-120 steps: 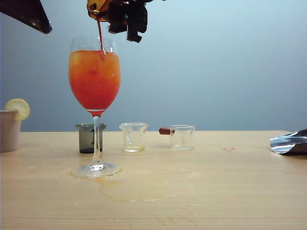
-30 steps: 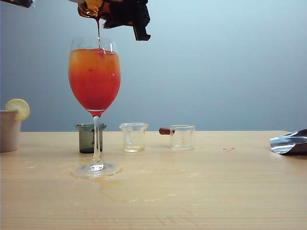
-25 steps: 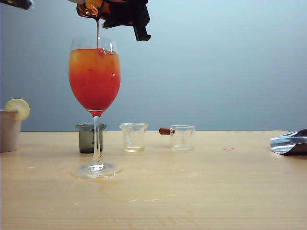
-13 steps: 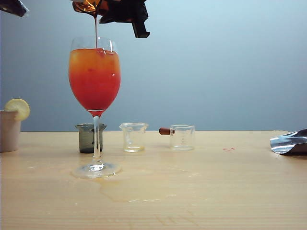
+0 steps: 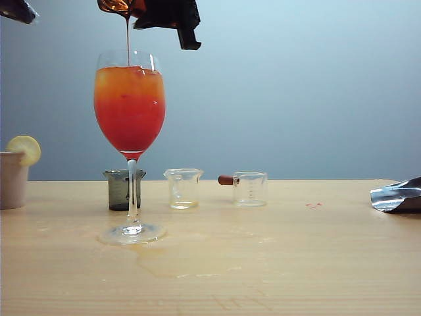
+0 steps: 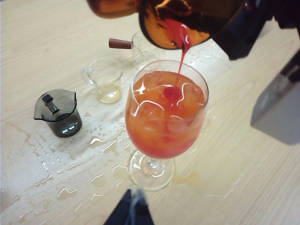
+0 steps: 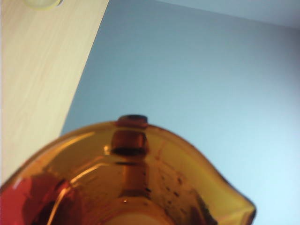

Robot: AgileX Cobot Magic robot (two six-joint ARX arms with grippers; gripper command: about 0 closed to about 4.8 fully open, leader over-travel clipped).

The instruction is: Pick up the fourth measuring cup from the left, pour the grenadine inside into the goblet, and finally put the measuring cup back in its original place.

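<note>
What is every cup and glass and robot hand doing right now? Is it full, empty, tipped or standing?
amber measuring cup: tipped over the goblet, pouring.
grenadine: thin red stream falling into the goblet.
goblet: upright, nearly full of orange-red drink.
grey cup: upright behind the goblet's stem.
clear cup: upright, a little yellowish liquid.
handled clear cup: upright, looks empty.
right gripper: above the goblet, holding the amber cup.
left gripper: raised above the table, holding nothing.

Amber-brown measuring cup [image 5: 118, 6]: translucent, tipped steeply, pour lip down, directly above goblet [image 5: 129, 108] rim. Grenadine [image 5: 127, 41]: thin dark red stream falling from lip into goblet. Goblet: tall, clear, stemmed, upright; nearly full, orange on top grading to red below, ice visible.
</note>
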